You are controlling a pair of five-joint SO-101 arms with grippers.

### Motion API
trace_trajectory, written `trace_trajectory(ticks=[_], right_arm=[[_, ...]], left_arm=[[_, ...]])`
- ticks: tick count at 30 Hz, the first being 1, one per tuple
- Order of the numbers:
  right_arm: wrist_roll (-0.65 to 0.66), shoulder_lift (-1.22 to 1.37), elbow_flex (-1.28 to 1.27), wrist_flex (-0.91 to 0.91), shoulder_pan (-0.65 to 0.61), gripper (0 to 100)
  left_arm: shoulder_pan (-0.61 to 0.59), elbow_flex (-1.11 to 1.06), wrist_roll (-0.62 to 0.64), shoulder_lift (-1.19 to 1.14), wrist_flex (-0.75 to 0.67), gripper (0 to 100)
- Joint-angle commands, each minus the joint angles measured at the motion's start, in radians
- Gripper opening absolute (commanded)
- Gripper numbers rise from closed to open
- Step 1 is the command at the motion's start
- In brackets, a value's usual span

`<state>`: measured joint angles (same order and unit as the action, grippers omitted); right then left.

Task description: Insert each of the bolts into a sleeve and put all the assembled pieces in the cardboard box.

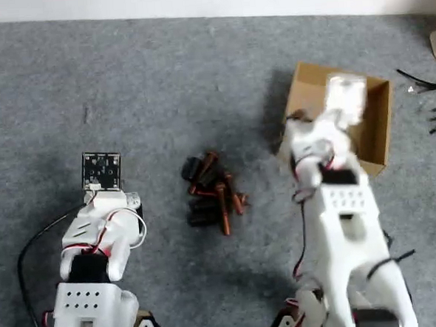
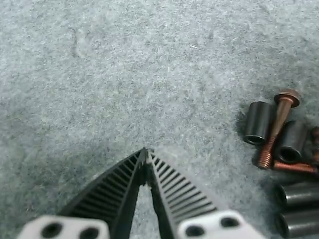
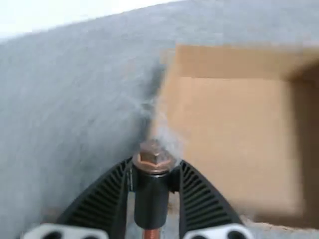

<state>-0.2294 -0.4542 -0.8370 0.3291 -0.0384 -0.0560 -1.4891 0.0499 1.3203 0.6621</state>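
Note:
A pile of copper bolts and black sleeves (image 1: 211, 193) lies at the table's middle; part of the pile (image 2: 281, 134) appears in the left wrist view. My left gripper (image 2: 145, 155) rests shut and empty over bare carpet, left of the pile. My right gripper (image 3: 152, 167) is shut on an assembled piece (image 3: 151, 186), a black sleeve with a copper bolt through it, hex head at the fingertips. It hovers at the near left edge of the cardboard box (image 3: 234, 139). In the high view the right arm (image 1: 329, 164) reaches over the box (image 1: 375, 124).
Grey carpet covers the table. Black cable ties (image 1: 429, 102) lie at the far right beyond the box. A white wall strip runs along the back. The left arm's camera module (image 1: 101, 170) sits above its wrist.

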Motion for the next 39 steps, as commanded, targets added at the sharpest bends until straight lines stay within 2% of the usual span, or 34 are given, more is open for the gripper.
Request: trace_trajectory(ticks=[1, 4, 7, 20, 22, 27, 31, 35, 39], right_arm=[[-0.23, 0.068, 0.12, -0.031, 0.119, 0.5], [-0.394, 0.111, 0.124, -0.031, 0.211, 0.5], [-0.465, 0.157, 0.124, -0.031, 0.252, 0.5], [-0.442, 0.334, 0.133, -0.033, 0.225, 1.2], [-0.413, 0.332, 0.133, -0.033, 0.214, 5.4], [-0.212, 0.332, 0.133, -0.031, 0.127, 29.6], [-0.209, 0.326, 0.133, -0.027, 0.128, 31.2], [-0.209, 0.185, 0.122, -0.025, 0.11, 29.5], [-0.203, -0.061, -0.001, 0.039, -0.024, 28.9]], left_arm=[[-0.01, 0.033, -0.006, 0.001, -0.034, 1], [-0.008, 0.035, -0.006, 0.001, -0.032, 1], [-0.008, 0.035, -0.006, 0.001, -0.031, 1], [-0.008, 0.035, -0.006, 0.001, -0.029, 1], [-0.008, 0.035, -0.006, 0.001, -0.029, 1], [-0.008, 0.033, -0.006, 0.001, -0.029, 1], [-0.008, 0.033, -0.006, 0.001, -0.029, 1], [-0.008, 0.033, -0.006, 0.001, -0.031, 1], [-0.008, 0.033, -0.006, 0.002, -0.031, 1]])
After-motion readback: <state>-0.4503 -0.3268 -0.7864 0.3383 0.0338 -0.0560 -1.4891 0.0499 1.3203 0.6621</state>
